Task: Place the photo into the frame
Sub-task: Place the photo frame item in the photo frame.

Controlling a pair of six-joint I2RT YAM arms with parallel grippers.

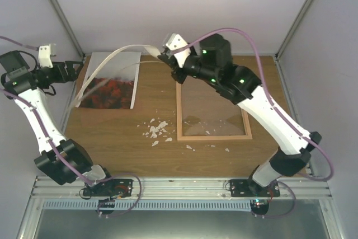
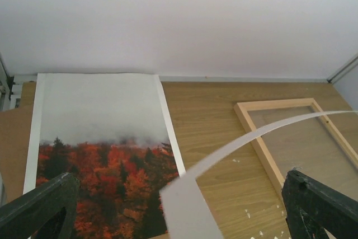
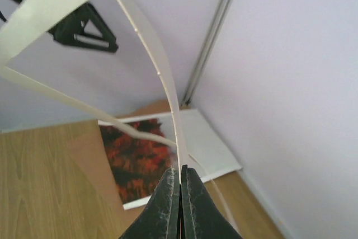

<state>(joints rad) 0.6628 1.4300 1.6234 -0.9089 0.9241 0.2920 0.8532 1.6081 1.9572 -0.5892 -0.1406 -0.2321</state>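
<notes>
Right, here's where I am. My right arm (image 1: 246, 90) reaches out over the tabletop (image 1: 112, 149), and its jaws are pinched tight on the edge of a white paper strip (image 3: 168, 82). In the wrist view the strip runs straight down into the closed tips. From those jaws it arcs up and away to the left, bends over, and drops towards the left arm (image 1: 33, 93). It looks like a cut-out surround rather than a single band, since a second thin strand crosses below the first.

The left jaws are spread wide and hold nothing. In their own camera the broad loose end of the strip shows in the gap between the two fingers (image 2: 39, 205), touching neither as far as I can tell.

The photo (image 2: 100, 138) lies flat on the tabletop just ahead of and below the left jaws, picture side up, with its grey-sky end at the far side of the tabletop. It sits well to the left of the right jaws and lower. A plain brown board (image 2: 14, 138) shows along its left edge; I can't tell how far it runs under the print.

The frame (image 1: 180, 116) lies flat below and behind the right jaws, under that arm and apart from the photo. White scraps (image 1: 156, 130) are scattered on the tabletop between photo and frame, nearer my side than either set of jaws.
</notes>
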